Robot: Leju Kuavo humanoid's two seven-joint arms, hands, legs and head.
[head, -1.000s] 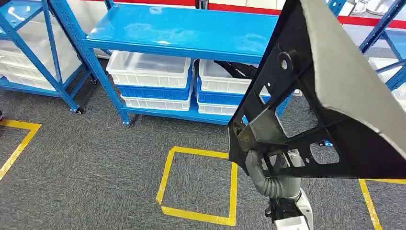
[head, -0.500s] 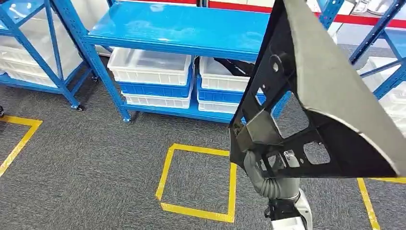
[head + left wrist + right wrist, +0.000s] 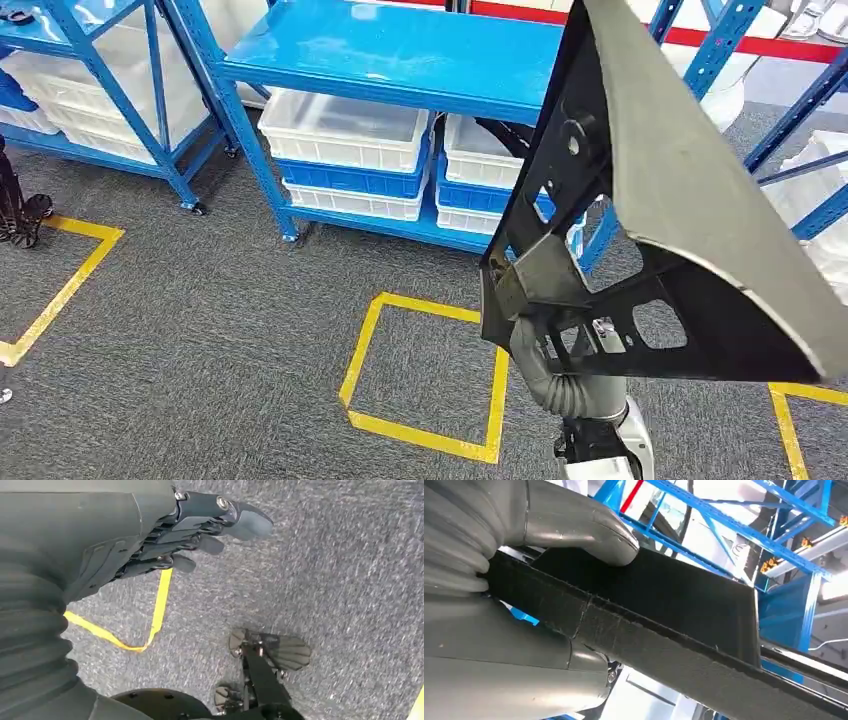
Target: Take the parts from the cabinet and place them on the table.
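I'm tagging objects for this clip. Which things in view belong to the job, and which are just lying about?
Part of the job:
black part, held by the right robot hand
blue shelving, the cabinet
left robot hand, holding nothing

Just lying about:
white and blue bins
yellow floor tape

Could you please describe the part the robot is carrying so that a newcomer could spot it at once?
Start at the blue shelving rack with its white bins. In front of it, raised in the right hand, is a big black triangular panel. Unlike the bins, it has cut-out holes and a grey felt-like face.
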